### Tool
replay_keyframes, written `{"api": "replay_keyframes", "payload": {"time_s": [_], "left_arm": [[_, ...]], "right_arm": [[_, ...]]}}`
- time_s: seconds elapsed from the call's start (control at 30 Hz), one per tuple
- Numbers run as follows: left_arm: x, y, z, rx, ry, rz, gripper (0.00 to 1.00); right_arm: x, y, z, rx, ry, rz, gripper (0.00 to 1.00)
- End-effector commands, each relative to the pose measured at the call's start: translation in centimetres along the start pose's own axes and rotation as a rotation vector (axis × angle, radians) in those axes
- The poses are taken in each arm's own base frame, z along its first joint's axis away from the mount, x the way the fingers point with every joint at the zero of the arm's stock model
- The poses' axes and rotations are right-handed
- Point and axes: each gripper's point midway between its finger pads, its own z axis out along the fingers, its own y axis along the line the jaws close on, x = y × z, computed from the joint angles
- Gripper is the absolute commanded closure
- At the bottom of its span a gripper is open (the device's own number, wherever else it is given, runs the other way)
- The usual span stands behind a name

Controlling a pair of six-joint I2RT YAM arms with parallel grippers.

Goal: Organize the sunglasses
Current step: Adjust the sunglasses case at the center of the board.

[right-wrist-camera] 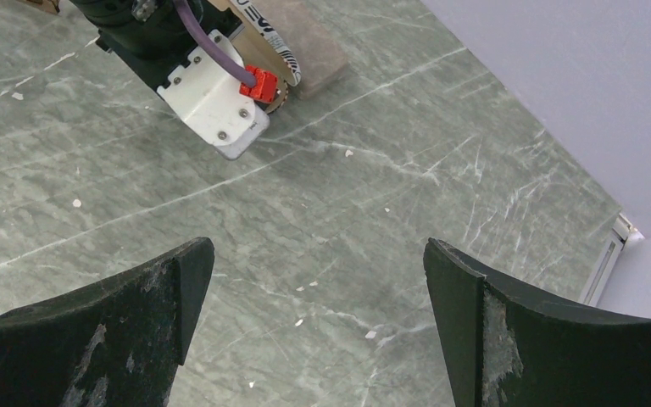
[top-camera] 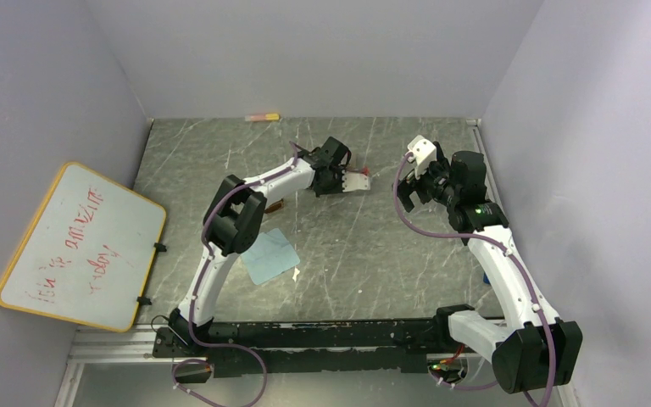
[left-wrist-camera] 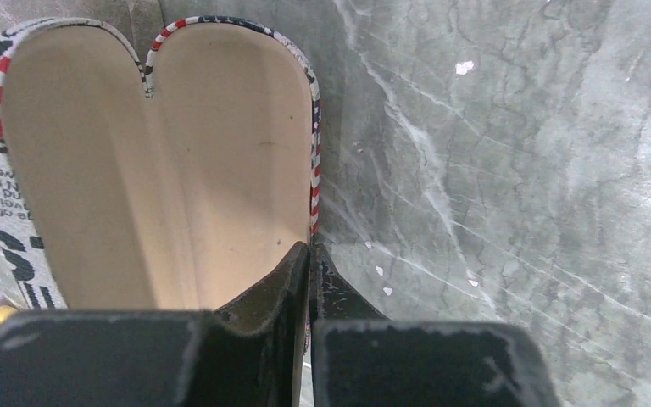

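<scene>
An open printed case [left-wrist-camera: 169,161] with a beige lining lies empty on the table; in the top view it [top-camera: 358,181] is at the back middle. My left gripper [left-wrist-camera: 309,248] is shut on the case's striped right rim, and in the top view it [top-camera: 340,181] is just left of the case. My right gripper [right-wrist-camera: 318,254] is open and empty above bare table, to the right of the case [right-wrist-camera: 292,51]; the top view shows it [top-camera: 410,188] there too. A small orange-brown piece [top-camera: 277,206] shows beside the left arm; I cannot tell if it is the amber sunglasses. The black pair is hidden.
A light-blue cloth [top-camera: 269,254] lies under the left arm. A whiteboard [top-camera: 80,246] leans at the left wall. A small pink and yellow object [top-camera: 263,116] lies at the back wall. The left wrist's white camera mount [right-wrist-camera: 216,106] is close to my right gripper.
</scene>
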Motion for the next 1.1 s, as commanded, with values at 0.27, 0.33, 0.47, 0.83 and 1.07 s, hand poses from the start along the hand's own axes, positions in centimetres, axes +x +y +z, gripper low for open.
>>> {"api": "replay_keyframes", "payload": {"time_s": [0.27,0.33,0.47,0.83,1.07], "left_arm": [[-0.8,1.5,-1.2,-0.071,-0.015,-0.004,0.86],[-1.0,1.6,-1.5,-0.073,-0.022,-0.007,0.80],[-1.8,2.1,-2.4,-0.081,-0.048,-0.017,0.71],[-3.3,2.9,-4.8,-0.107,-0.103,-0.035,0.66],[-4.1,3.5,-6.6,-0.132,-0.137,-0.042,0.61]], "right_arm": [[-0.1,-0.1,0.0,-0.001,-0.010,-0.006,0.00],[-0.2,-0.1,0.0,-0.002,-0.010,-0.006,0.00],[-0.1,0.0,0.0,-0.005,-0.009,-0.006,0.00],[-0.1,0.0,0.1,-0.012,-0.007,-0.003,0.00],[-0.1,0.1,0.1,-0.015,-0.005,0.000,0.00]]}}
